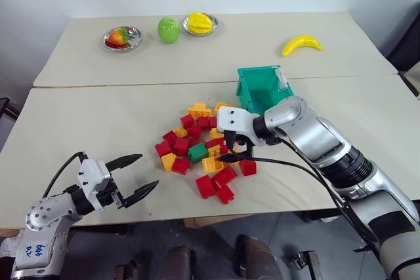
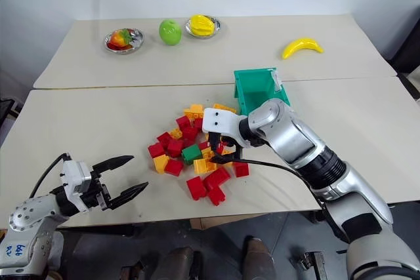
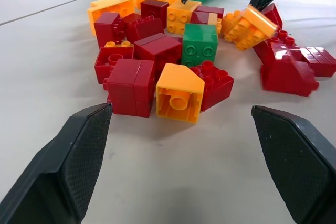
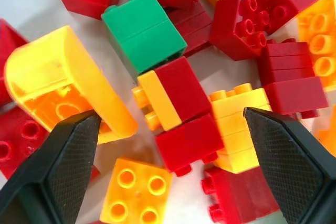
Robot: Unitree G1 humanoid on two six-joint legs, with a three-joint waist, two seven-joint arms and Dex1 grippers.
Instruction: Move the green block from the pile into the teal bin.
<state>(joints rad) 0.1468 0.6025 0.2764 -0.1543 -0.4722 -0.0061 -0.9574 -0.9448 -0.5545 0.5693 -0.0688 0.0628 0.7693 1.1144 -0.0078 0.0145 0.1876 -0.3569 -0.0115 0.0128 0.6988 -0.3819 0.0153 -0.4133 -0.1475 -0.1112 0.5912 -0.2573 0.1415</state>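
Observation:
The green block [image 1: 197, 153] lies studs sideways in the middle of the pile [image 1: 213, 162] of red and yellow-orange bricks on the near table. Behind the pile stands the teal bin [image 1: 262, 88], tilted with its opening toward me. My right gripper [image 1: 228, 149] hangs open just over the pile, pointing down and left, a little to the right of the green block [image 4: 143, 31]; nothing sits between its fingers. My left gripper [image 1: 146, 172] is open and level near the table's front edge, left of the pile, aimed toward the green block [image 3: 200, 44].
On the far table are a banana [image 1: 302, 44], a round light-green fruit [image 1: 168, 29], a steel bowl with red fruit [image 1: 123, 37] and a bowl with yellow fruit [image 1: 200, 23]. A seam runs between the two tables just behind the bin.

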